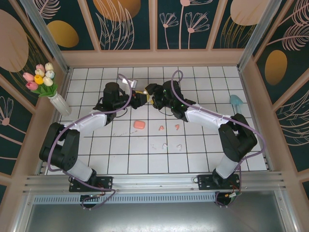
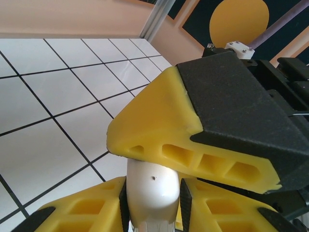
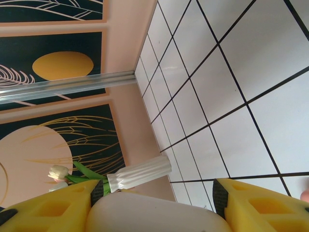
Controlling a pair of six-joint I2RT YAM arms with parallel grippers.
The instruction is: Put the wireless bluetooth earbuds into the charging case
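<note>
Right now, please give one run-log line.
left gripper shut on white case | right gripper shut on white case | four earbuds on tiles

Place: looked like a robot test cell in a lab, dressed up as a small room.
Floor: white tiled floor (image 1: 120, 159) with dark seams, ran under the left gripper (image 1: 140, 100) and right gripper (image 1: 151, 100) and well beyond them on every side.
Walls: printed panels (image 1: 128, 24), dark green with gold discs and leaf outlines in peach frames, rose behind both grippers and to either side.
Frame: bare aluminium posts (image 1: 47, 36) stood at the corners beyond the grippers; an aluminium rail (image 1: 154, 181), well nearer than the grippers, carried both arm bases (image 1: 91, 183).
Prop: ribbed white vase (image 1: 61, 104) of tulips (image 1: 41, 77), stood well left of the left gripper, against the wall.
</note>
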